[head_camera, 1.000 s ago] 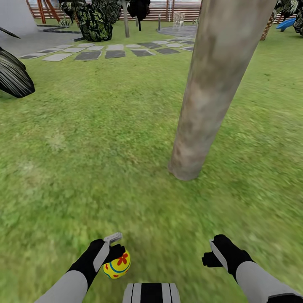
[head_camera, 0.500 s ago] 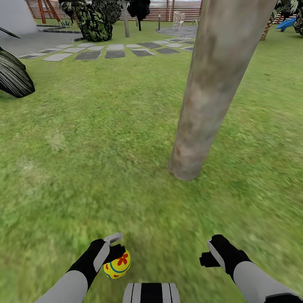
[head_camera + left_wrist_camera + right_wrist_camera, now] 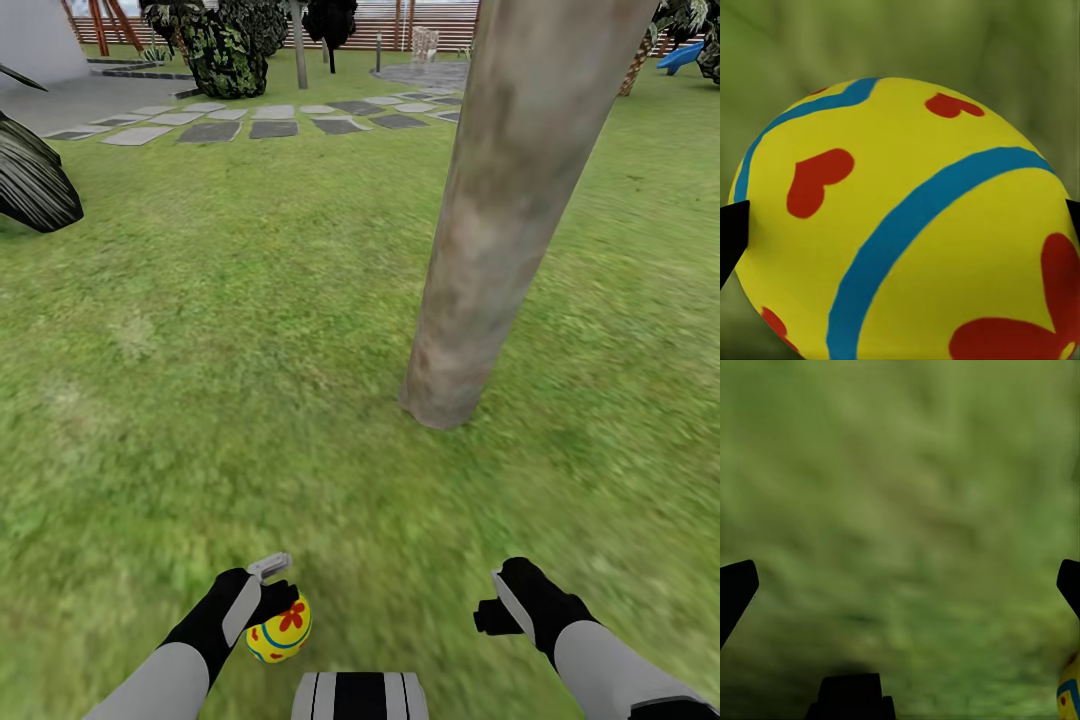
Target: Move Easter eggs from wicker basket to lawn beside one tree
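Observation:
My left gripper (image 3: 274, 604) is shut on a yellow Easter egg (image 3: 279, 630) with red marks and a blue stripe, held low over the lawn (image 3: 250, 350) close to my trunk. In the left wrist view the egg (image 3: 900, 202) sits between the dark fingertips (image 3: 730, 236). The tree (image 3: 500, 220) has a thick grey-brown trunk that meets the grass ahead, between the two arms and nearer the right one. My right gripper (image 3: 497, 612) is open and holds nothing. In the right wrist view it (image 3: 900, 585) hangs over grass, with a sliver of the egg (image 3: 1069, 694) at the edge. The wicker basket is out of view.
Grey stepping stones (image 3: 270, 128) cross the grass far ahead. A dark spiky plant (image 3: 35, 185) stands at the left. A leafy bush (image 3: 225, 50), a slatted fence (image 3: 400, 20) and a blue object (image 3: 680, 55) line the back. Open grass lies around the trunk.
My right gripper has edged slightly inward. The left gripper, the egg and the view have stayed put.

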